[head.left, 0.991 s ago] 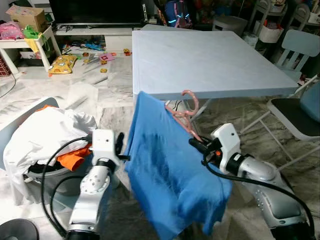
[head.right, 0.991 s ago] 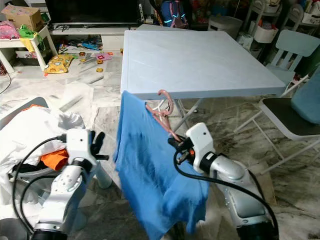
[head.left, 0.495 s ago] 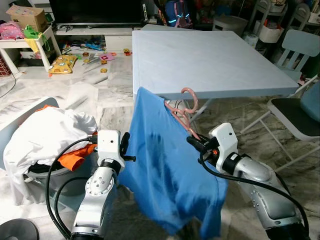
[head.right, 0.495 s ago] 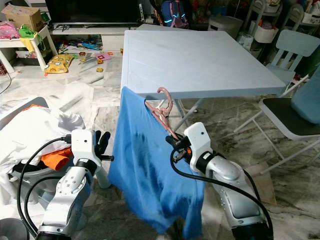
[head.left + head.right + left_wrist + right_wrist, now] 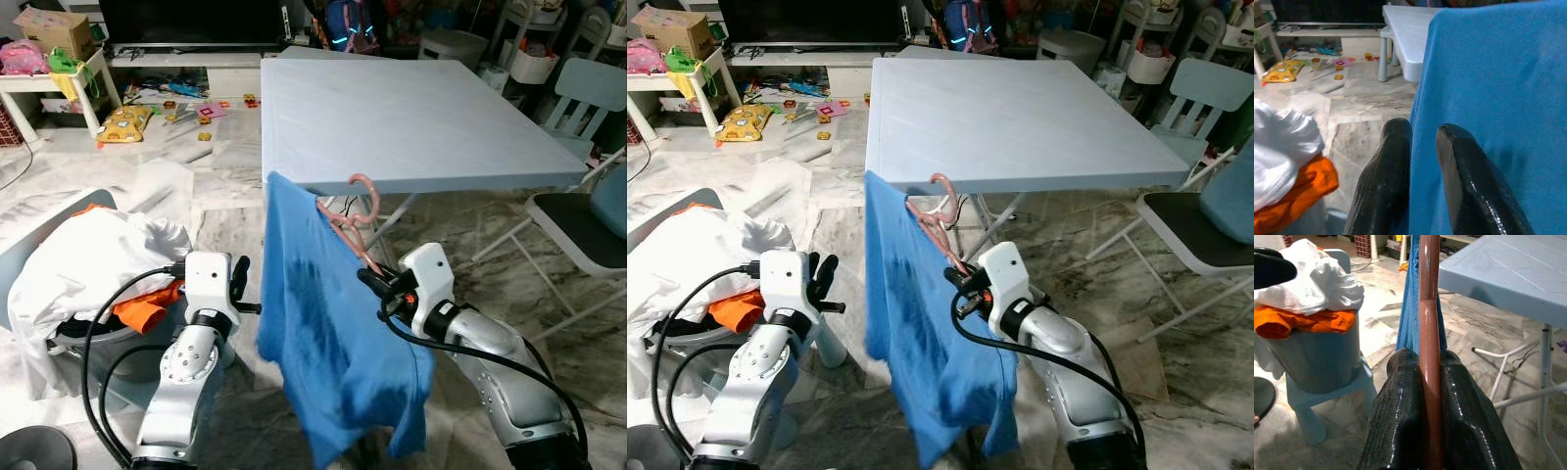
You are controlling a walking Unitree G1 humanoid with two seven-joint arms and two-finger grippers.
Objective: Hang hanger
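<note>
While the right claw (image 5: 370,282) is clamped on one arm of the pink plastic hanger (image 5: 355,223), black fingers (image 5: 1400,396) pinching the bar from both sides, the hanger rises from it toward 11 o'clock, hook end up in front of the near edge of the pale blue square surface (image 5: 411,117). Hook looks free, not caught on anything as far as can be seen. Blue soft t-shirt (image 5: 323,333) is draped over the hanger and falls toward 6 o'clock, between both arms.

Left claw (image 5: 239,279) sits at 9 o'clock of the shirt, fingers (image 5: 1388,166) close together with a narrow gap; in the left wrist view the shirt edge lies right at that gap, can't tell if cloth is actually pinched.

Further out at 9 o'clock: grey plastic laundry basket (image 5: 98,348) holding white cloth (image 5: 88,264) and orange cloth (image 5: 142,305). White folding chair (image 5: 578,230) at 3 o'clock.

Handling judgement: hanger light, stiff, smooth, likely to swivel in a side pinch, so grip near the neck is steadier. Shirt is limp and its weight hangs to one side, could slide off if the hanger tilts; steady the fabric edge, don't pull.
</note>
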